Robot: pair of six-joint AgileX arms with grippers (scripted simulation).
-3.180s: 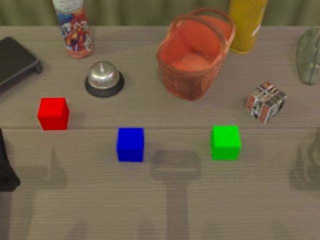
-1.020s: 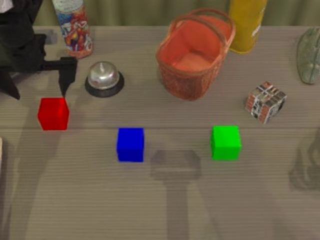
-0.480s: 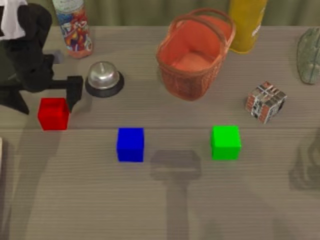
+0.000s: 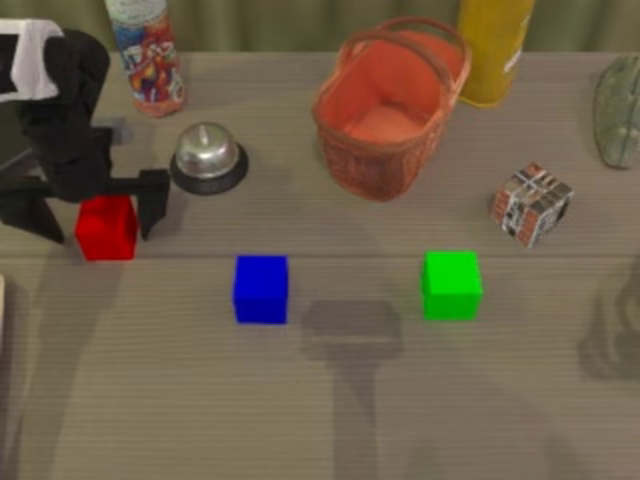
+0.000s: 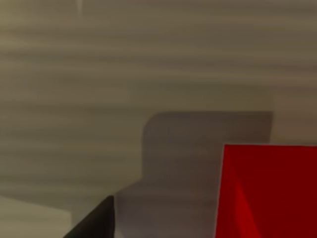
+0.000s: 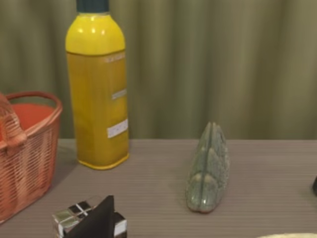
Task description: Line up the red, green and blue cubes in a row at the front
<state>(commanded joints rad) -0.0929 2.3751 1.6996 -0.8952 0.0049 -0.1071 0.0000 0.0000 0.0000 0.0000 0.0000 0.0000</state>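
Observation:
The red cube (image 4: 106, 232) sits at the left of the table, with my left gripper (image 4: 95, 208) lowered over it, open, one finger on each side of the cube. The left wrist view shows the red cube (image 5: 267, 193) close up beside one dark fingertip (image 5: 96, 223), with a gap between them. The blue cube (image 4: 261, 289) lies left of centre and the green cube (image 4: 451, 285) right of centre, both nearer the front. My right arm is out of the top view; its wrist view shows a single dark fingertip (image 6: 96, 220).
Just right of the left gripper stands a silver bell (image 4: 208, 155). Along the back are a printed can (image 4: 145, 55), an orange basket (image 4: 390, 100), a yellow bottle (image 4: 493, 45) and a grey-green object (image 4: 618, 110). A patterned puzzle cube (image 4: 531, 204) lies at the right.
My left arm came in from the back left and came down over the red cube, so its fingers now straddle it. The cubes have not moved.

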